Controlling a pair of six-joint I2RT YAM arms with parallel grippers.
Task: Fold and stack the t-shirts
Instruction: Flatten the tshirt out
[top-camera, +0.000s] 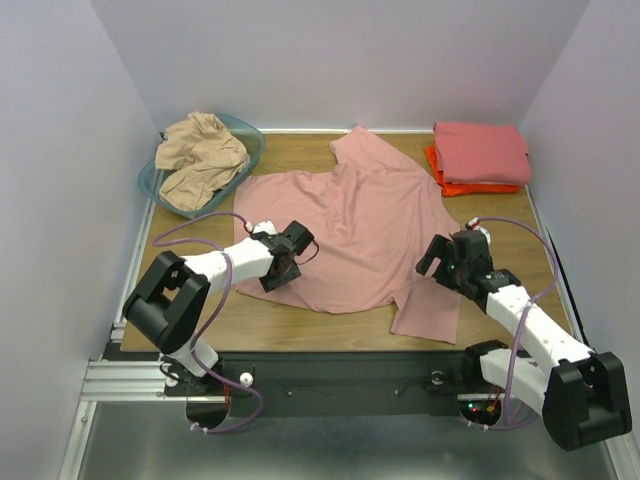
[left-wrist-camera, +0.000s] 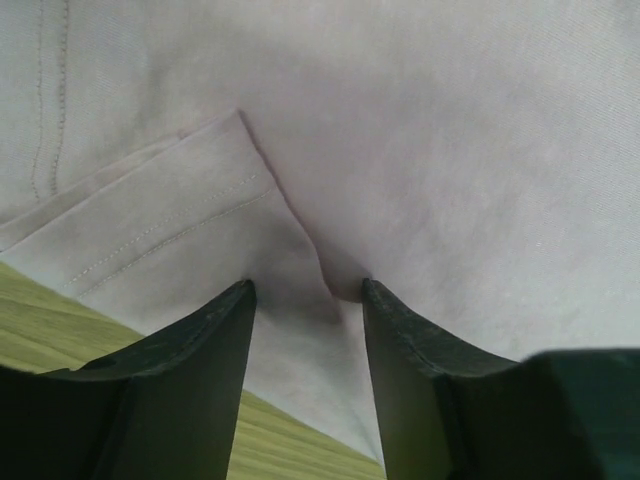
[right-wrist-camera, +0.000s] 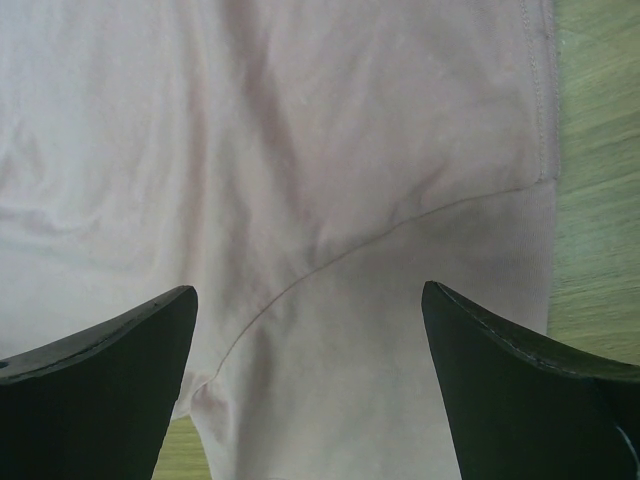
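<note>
Wood shows on the desk (top-camera: 300, 330) by its near edge, where the two arms are bolted down.

The left gripper (top-camera: 297, 250) sits low at the near left side of the dusty pink shirt (top-camera: 360, 220). Its two fingers are apart. In the left wrist view the gripper (left-wrist-camera: 305, 290) has a small fold of the shirt (left-wrist-camera: 450, 150) between its fingers, next to a stitched hem. I cannot tell if the fingers touch the cloth.

The right gripper (top-camera: 437, 262) is over the near right part of the same shirt, by a sleeve. In the right wrist view its fingers are wide apart (right-wrist-camera: 310, 295) above the shirt (right-wrist-camera: 300, 150), and a curved seam runs under them. It holds nothing.

The dusty pink shirt lies spread out in the middle of the desk, a bit wrinkly. One sleeve points to the near edge and one to the far edge.

At the far left corner is a teal basket (top-camera: 255, 140) with a tan shirt (top-camera: 200, 155) bunched up inside it.

At the far right corner a folded coral pink shirt (top-camera: 480, 150) lies on top of a folded orange shirt (top-camera: 470, 188).
</note>
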